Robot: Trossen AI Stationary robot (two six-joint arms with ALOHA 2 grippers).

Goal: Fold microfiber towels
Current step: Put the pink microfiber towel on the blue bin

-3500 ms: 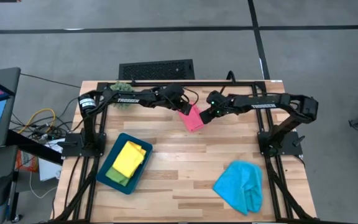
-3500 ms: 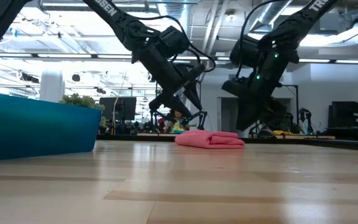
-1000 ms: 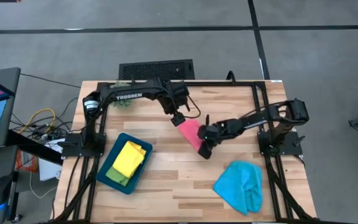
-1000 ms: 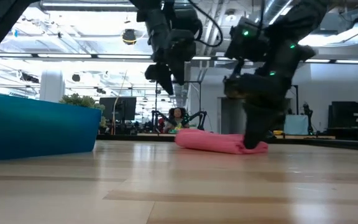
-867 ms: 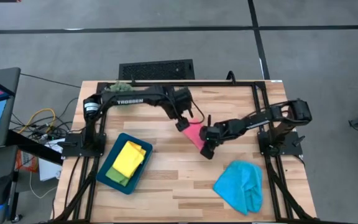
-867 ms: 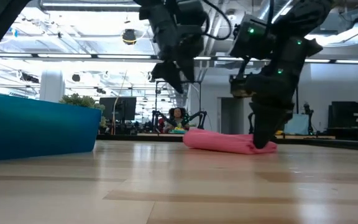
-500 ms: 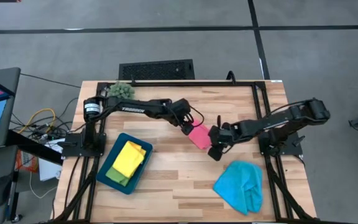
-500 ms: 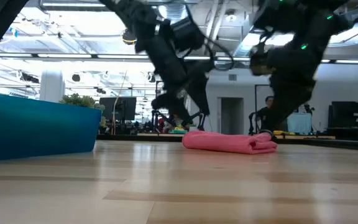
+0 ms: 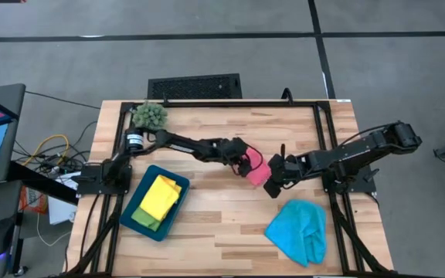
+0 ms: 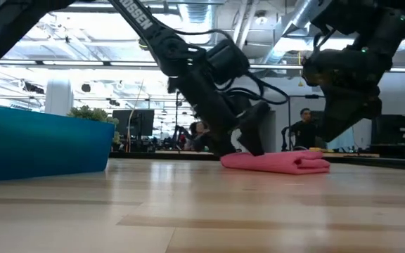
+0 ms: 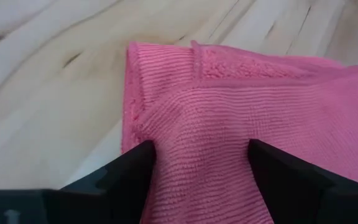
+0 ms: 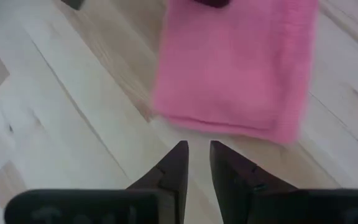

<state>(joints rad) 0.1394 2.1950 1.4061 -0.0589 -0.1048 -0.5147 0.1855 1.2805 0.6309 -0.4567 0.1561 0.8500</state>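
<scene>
The left gripper [image 9: 243,161] is spread wide, its fingers [image 11: 127,177] pressed down on the folded pink towel [image 9: 255,169] near the middle of the wooden table [image 9: 230,232]. The right gripper [image 9: 273,185] sits just beside the towel's right edge, its fingers nearly together and holding nothing. A blue towel [image 9: 298,230] lies crumpled at the near right. At the near left, a teal tray [image 9: 139,222] holds the yellow towel [image 9: 157,197]. A green plant ball [image 9: 151,115] sits at the far left.

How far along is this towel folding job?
Done, apparently: a yellow towel lies folded on a green one in the teal tray. In hand: the left gripper straddles the folded pink towel; the right gripper hovers beside it. Left: the blue towel, crumpled.
</scene>
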